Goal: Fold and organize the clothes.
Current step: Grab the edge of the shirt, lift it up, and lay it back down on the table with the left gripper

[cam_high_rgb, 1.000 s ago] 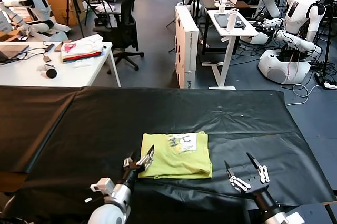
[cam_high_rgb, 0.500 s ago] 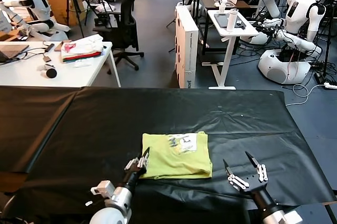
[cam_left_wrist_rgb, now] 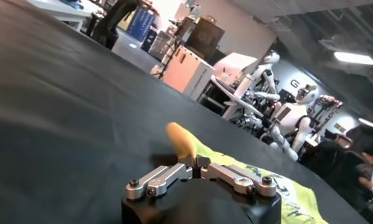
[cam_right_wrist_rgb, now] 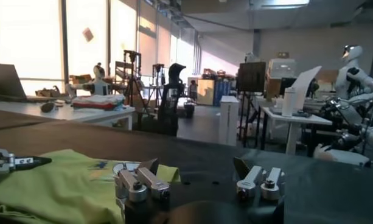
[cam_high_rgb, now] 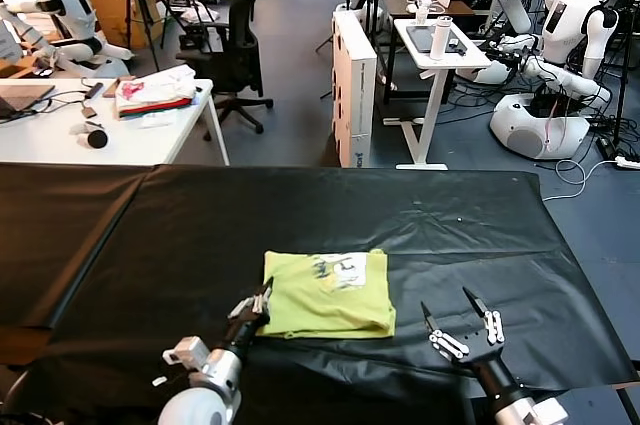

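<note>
The lime yellow-green T-shirt (cam_high_rgb: 326, 293) lies folded into a rectangle on the black table cover (cam_high_rgb: 150, 245), its white print facing up near the far edge. My left gripper (cam_high_rgb: 258, 303) is at the middle of the shirt's left edge and is shut on a pinched-up fold of the cloth; in the left wrist view (cam_left_wrist_rgb: 194, 163) the jaws meet on the yellow fold (cam_left_wrist_rgb: 179, 140). My right gripper (cam_high_rgb: 462, 320) hovers open and empty to the right of the shirt, apart from it. In the right wrist view (cam_right_wrist_rgb: 198, 170) the shirt (cam_right_wrist_rgb: 58, 182) lies beside its fingers.
A white table at the back left carries a white-pink-red cloth pile (cam_high_rgb: 155, 91). An office chair (cam_high_rgb: 237, 35), a white cabinet (cam_high_rgb: 354, 85), a small desk (cam_high_rgb: 440, 50) and parked robots (cam_high_rgb: 560, 55) stand beyond the table's far edge.
The shirt has slid a little to the left with my left gripper, which has just shut on the cloth's left edge. The right gripper has shifted slightly left.
</note>
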Robot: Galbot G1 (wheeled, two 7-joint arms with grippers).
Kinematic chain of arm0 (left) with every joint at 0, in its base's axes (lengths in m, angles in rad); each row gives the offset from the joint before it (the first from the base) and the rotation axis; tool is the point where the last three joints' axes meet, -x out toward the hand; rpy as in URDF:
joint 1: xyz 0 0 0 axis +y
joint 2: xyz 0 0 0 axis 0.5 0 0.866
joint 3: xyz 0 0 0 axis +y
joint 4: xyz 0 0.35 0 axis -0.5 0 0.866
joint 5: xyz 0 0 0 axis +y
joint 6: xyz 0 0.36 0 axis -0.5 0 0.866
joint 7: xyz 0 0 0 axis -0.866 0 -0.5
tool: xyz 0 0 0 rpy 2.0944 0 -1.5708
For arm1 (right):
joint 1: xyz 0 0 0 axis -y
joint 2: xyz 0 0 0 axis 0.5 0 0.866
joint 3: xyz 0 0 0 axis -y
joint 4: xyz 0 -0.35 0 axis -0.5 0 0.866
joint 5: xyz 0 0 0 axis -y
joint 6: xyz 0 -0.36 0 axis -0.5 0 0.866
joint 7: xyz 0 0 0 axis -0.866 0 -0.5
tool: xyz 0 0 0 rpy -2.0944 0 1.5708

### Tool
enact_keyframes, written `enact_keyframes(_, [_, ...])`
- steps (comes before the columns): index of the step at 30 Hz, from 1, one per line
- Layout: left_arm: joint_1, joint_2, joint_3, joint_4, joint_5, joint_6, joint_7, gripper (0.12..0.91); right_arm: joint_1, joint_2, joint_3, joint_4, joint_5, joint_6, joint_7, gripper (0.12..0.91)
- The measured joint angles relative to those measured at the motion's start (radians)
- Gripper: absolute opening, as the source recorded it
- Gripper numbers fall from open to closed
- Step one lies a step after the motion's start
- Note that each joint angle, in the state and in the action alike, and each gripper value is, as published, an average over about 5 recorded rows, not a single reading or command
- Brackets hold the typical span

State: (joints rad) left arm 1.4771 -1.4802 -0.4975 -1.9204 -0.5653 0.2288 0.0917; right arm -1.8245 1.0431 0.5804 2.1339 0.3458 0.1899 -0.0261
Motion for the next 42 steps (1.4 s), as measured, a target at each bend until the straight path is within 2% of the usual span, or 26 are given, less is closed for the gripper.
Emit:
enact_keyframes(12, [0.016,0.230,-0.163,-0.043,-0.121,0.056,-0.030,0.172,0.042,0.012,-0.024,-0.031,-0.011,-0.008,0.013,0.907])
enact_keyframes(22, [0.091,0.434,-0.359,-0.113,-0.255,0.114,-0.057,0.172,0.085,0.026,-0.053,-0.059,-0.015,-0.013,0.022,0.907])
enact_keyframes(25, [0.105,0.489,-0.424,-0.146,-0.298,0.138,-0.078,0.172,0.094,0.032,-0.054,-0.065,-0.015,-0.014,0.025,0.907])
enact_keyframes(30, [0.093,0.538,-0.481,-0.222,-0.380,0.201,-0.147,0.172,0.099,0.042,-0.052,-0.070,-0.017,-0.014,0.027,0.907])
enact_keyframes(34, [0.058,0.511,-0.447,-0.298,-0.434,0.258,-0.217,0.172,0.089,0.052,-0.042,-0.066,-0.026,-0.015,0.029,0.907])
enact_keyframes(38, [0.012,0.438,-0.322,-0.364,-0.452,0.291,-0.288,0.172,0.071,0.064,-0.024,-0.059,-0.045,-0.015,0.031,0.907])
enact_keyframes(40, [-0.014,0.391,-0.234,-0.374,-0.427,0.295,-0.302,0.172,0.061,0.071,-0.017,-0.054,-0.059,-0.015,0.031,0.907])
enact_keyframes(42, [-0.044,0.333,-0.136,-0.362,-0.385,0.290,-0.298,0.172,0.050,0.080,-0.012,-0.049,-0.075,-0.016,0.032,0.907])
